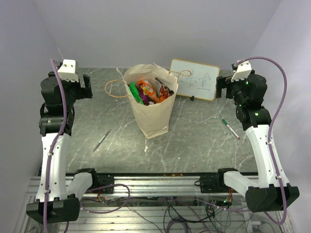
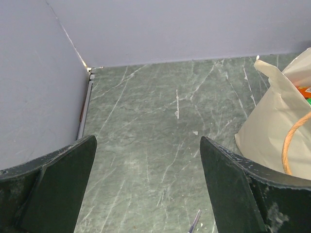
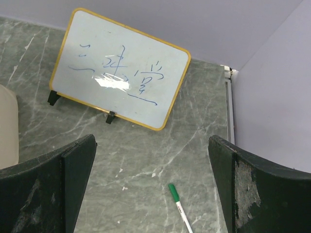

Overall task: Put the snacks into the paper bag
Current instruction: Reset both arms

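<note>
Checking top view: paper bag (image 1: 153,109) stands upright mid-table, snacks (image 1: 148,91) filling its open mouth; no packet seen outside it.

Left wrist: left gripper (image 2: 148,160) spread wide, empty, the bag's side at right.

Right wrist: right gripper (image 3: 151,160) likewise apart, empty, facing whiteboard (image 3: 121,73) and pen (image 3: 179,206).

Judgement: task looks complete.

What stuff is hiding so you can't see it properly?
- The snacks, top external: the paper bag walls hide all but their tops, so no count.
- The whiteboard writing, right wrist: glare blots the middle.
- The pen, left wrist: cut off by the bottom edge.
</note>
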Available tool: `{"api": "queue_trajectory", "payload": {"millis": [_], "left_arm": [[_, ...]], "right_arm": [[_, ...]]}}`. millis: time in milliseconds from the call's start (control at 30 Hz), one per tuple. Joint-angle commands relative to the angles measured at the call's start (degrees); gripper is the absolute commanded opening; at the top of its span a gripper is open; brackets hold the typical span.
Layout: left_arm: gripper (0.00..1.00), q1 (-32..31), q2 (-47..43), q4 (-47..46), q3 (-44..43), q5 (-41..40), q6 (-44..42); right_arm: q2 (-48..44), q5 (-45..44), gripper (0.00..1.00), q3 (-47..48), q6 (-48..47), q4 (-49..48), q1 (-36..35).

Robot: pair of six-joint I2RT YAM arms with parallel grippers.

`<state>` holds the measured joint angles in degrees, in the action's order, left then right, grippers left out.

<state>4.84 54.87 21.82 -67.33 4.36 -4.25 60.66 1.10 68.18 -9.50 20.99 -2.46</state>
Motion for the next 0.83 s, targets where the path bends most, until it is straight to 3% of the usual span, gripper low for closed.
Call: {"api": "queue_trajectory", "payload": {"millis": [0,800], "left_arm": [[0.98,0.49,-0.34,-0.23,-0.6,1.0,-0.01],[0.98,0.49,0.0,-0.64,-0.3,1.51,0.28]], "right_arm": [[-1.02,0.39,1.0,-0.45,-0.52,-0.32,0.29],[-0.83,0.65,1.0,-0.59,-0.35,-0.4,0.28]]}}
